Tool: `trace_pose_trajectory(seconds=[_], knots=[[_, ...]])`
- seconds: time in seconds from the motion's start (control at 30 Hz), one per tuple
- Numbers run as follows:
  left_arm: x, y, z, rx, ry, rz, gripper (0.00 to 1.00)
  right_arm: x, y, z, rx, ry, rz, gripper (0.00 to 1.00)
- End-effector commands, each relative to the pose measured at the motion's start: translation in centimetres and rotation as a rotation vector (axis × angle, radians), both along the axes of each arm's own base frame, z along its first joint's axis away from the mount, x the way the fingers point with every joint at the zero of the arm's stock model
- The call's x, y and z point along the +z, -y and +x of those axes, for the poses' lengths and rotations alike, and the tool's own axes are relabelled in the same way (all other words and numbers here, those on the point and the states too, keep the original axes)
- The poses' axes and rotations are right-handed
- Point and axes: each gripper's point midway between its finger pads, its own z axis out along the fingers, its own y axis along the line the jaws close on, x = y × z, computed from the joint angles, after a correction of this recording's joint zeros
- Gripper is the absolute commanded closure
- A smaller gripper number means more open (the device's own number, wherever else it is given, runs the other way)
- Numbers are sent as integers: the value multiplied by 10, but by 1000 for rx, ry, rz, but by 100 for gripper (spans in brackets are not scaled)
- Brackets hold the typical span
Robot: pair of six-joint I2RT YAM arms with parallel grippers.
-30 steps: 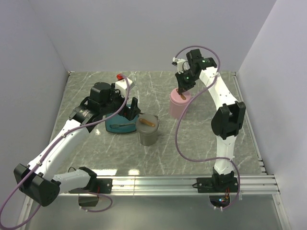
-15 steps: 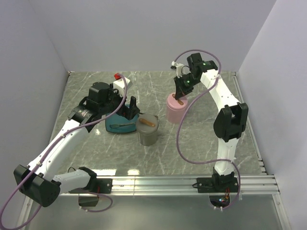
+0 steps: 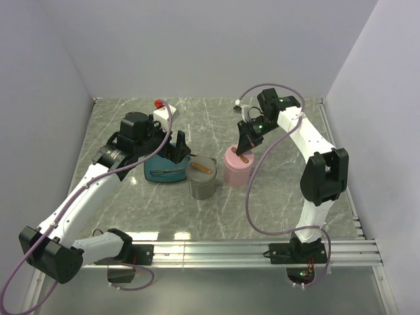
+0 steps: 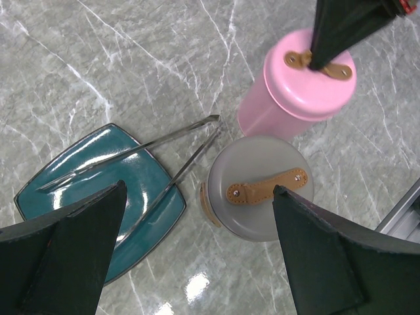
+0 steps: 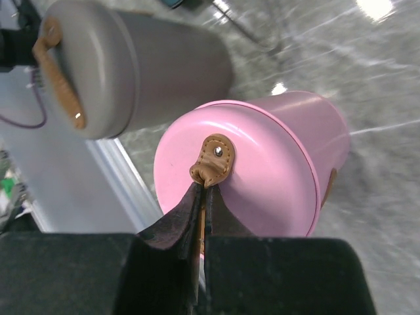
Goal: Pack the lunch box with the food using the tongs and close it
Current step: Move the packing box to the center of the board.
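Note:
The silver tongs [image 4: 131,152] lie across the teal plate [image 4: 131,184], their tips off its edge toward the grey lunch box container [image 4: 262,190]. No food shows on the plate or anywhere else. My left gripper [image 4: 197,262] hovers open over plate and grey container, holding nothing; from above it [image 3: 178,147] sits over the plate [image 3: 157,176]. My right gripper [image 5: 203,190] is shut on the tan strap [image 5: 211,161] of the pink lunch box container [image 5: 262,170], which stands beside the grey one [image 3: 202,177]. Both lids are on.
An aluminium rail [image 3: 262,249] runs along the table's near edge. Grey walls close in the left, back and right sides. A purple cable [image 3: 249,197] from the right arm loops down over the marble near the pink container [image 3: 237,165].
My right gripper has brought the pink container by its strap from the back right toward the front and left, up beside the grey container. The left arm has barely shifted.

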Motion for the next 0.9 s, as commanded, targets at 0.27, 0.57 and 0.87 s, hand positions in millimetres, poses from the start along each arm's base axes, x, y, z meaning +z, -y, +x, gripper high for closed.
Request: trace_pose_trajectory(seconds=[0.27,0.57,0.87], knots=[[11,2,-2,-11,15,-44,0,-42,10,-71,49,-225,-144,100],[9,2,-3,-12,10,-53,1,-43,9,-89,69,-218,-158,100],[7,2,-3,-11,4,-51,1,-35,3,-84,64,-192,-144,98]])
